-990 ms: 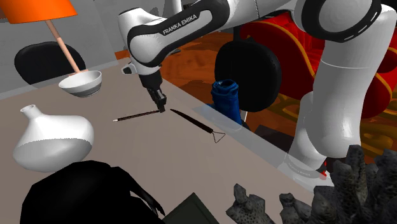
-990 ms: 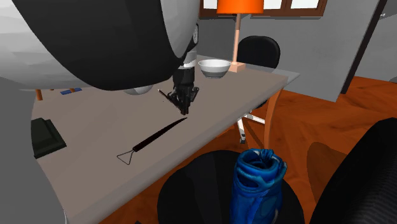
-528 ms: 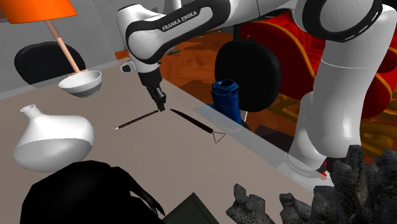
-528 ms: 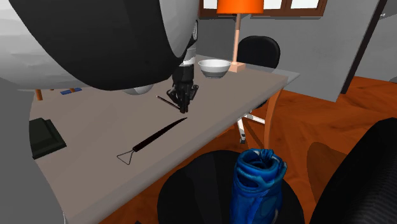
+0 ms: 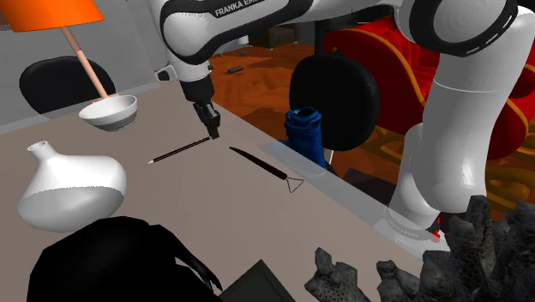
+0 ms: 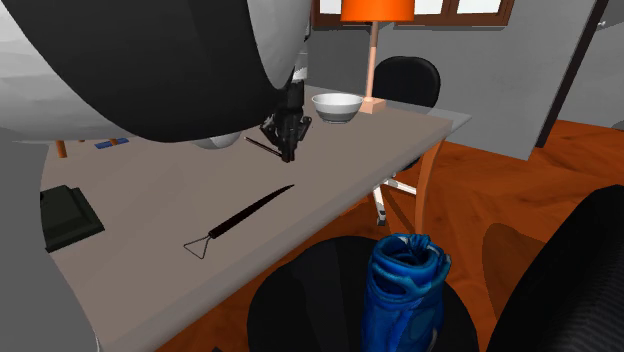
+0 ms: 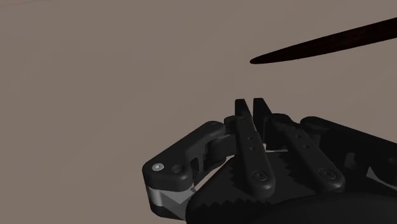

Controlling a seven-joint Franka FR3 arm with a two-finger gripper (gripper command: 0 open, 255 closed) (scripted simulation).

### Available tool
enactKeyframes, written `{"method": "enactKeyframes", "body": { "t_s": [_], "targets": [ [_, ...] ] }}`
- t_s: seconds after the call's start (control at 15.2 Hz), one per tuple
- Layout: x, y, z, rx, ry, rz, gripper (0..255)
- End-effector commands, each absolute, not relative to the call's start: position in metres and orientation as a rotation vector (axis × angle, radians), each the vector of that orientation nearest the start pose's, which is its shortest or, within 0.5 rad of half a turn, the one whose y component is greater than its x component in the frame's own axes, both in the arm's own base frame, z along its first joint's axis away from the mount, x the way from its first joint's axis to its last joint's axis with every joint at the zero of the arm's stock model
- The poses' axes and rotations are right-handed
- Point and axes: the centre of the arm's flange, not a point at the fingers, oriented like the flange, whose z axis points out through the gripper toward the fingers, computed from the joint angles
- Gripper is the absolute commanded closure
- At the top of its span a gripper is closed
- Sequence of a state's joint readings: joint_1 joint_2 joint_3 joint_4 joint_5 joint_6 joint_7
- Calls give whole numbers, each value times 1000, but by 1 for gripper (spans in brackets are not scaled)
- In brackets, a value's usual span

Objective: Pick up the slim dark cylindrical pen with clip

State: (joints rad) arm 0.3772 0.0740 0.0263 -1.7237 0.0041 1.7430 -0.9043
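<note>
One gripper [image 5: 213, 132] had its fingers pinched on the one slim pen [image 5: 176, 152]. One loop-ended tool [image 5: 257, 163] and one bowl [image 5: 109, 111] sat nearby.

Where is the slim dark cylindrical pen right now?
In the shoulder view the slim dark pen slants over the grey-brown table, one end clasped by the black gripper, between the white bowl and the dark wire-looped tool.

Tool [image 7: 252, 104] fingers nearly together; dark tapered rod [image 7: 324, 43] beyond.
</note>
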Motion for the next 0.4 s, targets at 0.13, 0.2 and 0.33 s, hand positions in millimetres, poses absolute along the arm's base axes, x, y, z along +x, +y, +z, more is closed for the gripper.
{"method": "enactKeyframes", "body": {
  "t_s": [0.13,0.2,0.33],
  "targets": [
    [534,227,546,-2478,-1897,81,255],
    [534,227,551,-2478,-1897,81,255],
    [534,227,552,-2478,-1897,81,255]
  ]
}}
